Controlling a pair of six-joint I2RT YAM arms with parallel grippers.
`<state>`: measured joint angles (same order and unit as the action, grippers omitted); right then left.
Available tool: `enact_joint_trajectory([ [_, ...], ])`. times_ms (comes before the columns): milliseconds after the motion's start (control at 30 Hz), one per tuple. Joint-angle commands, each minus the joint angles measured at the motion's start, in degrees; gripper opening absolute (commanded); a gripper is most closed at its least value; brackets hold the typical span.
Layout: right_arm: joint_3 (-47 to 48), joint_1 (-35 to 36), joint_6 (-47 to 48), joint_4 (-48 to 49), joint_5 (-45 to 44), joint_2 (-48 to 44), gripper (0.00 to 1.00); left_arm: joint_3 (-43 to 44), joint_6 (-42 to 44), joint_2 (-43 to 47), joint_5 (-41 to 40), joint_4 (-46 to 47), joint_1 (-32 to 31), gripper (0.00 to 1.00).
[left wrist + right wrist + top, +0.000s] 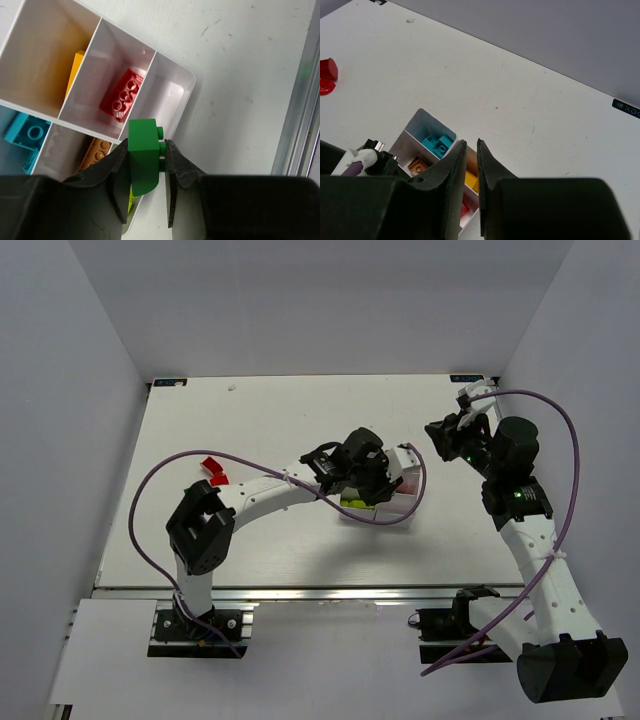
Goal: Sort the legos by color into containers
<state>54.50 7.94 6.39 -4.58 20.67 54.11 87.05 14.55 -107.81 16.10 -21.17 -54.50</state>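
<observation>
One studded green lego (143, 165), left gripper (146, 146) pinching

Counting one white block of containers (187, 80), splitting into six bins. Tallying legos by colour:
- two green legos (144, 155)
- one red lego (121, 95)
- one orange lego (95, 152)
- one yellow lego (75, 70), only its edge showing
- one lime lego (131, 200), only a sliver showing
- cyan lego (27, 134), reading as one or two, not settling which

Logging what seem two loose red pieces (213, 471) lying on the worktop (280, 410).
</observation>
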Motion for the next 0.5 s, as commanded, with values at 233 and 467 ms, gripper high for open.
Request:
enact_joint_trajectory([
  [233, 0.26, -0.65, -0.24, 1.68, -0.36, 0.91, 0.21, 4.88, 0.22, -3.19, 3.5, 3.94, -2.1, 0.0],
  [467, -0.18, -1.35, -0.42, 1.94, 0.16, 0.74, 0.21, 5.59, 0.13, -5.3, 2.63, 3.68, -2.89, 0.06],
])
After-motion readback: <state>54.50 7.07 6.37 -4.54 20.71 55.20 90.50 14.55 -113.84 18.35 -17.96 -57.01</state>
